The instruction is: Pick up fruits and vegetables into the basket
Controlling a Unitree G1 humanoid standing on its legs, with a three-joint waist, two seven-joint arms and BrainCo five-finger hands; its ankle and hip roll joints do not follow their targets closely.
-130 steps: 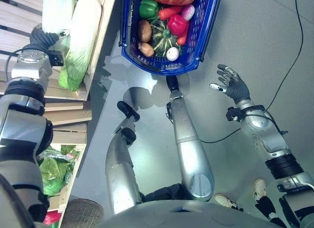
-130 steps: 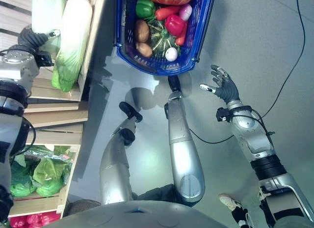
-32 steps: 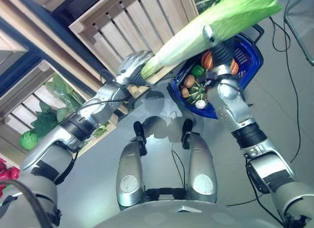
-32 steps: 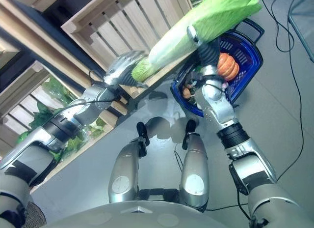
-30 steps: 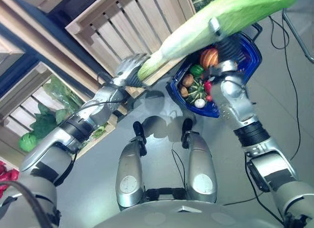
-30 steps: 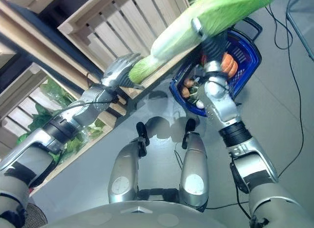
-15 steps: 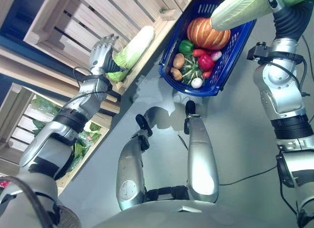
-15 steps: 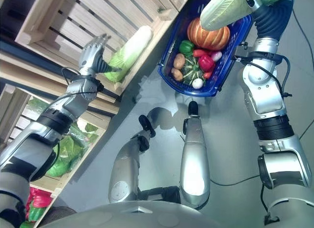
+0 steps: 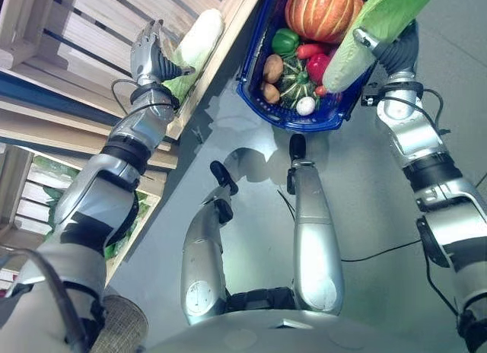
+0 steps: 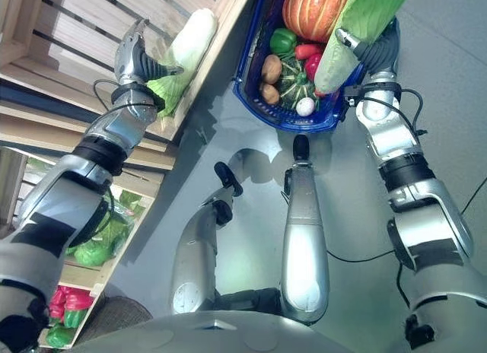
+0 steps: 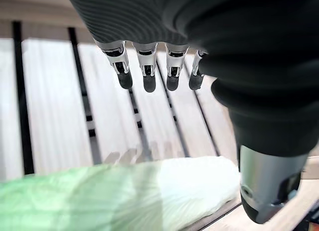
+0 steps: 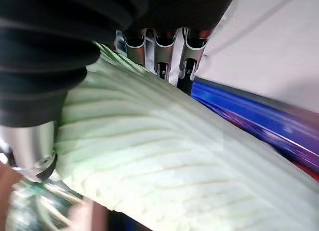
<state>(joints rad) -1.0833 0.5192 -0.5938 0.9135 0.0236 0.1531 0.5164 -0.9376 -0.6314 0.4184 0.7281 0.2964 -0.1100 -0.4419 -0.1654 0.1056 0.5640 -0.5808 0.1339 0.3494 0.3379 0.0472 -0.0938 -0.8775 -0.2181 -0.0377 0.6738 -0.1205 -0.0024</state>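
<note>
Cabbage over the basket

My right hand (image 9: 370, 42) clamps a napa cabbage (image 10: 356, 30) above the filled blue basket (image 9: 259, 87); left hand (image 9: 150, 52), fingers apart, by another cabbage (image 9: 194, 42).

Head stereo: I look steeply down, blue basket (image 9: 259, 79) at upper centre, wooden crates (image 9: 68, 33) upper left, shared by both eyes | left wrist: very close, facing crate slats (image 11: 55, 106) | right wrist: very close on cabbage (image 12: 164, 166).
</note>
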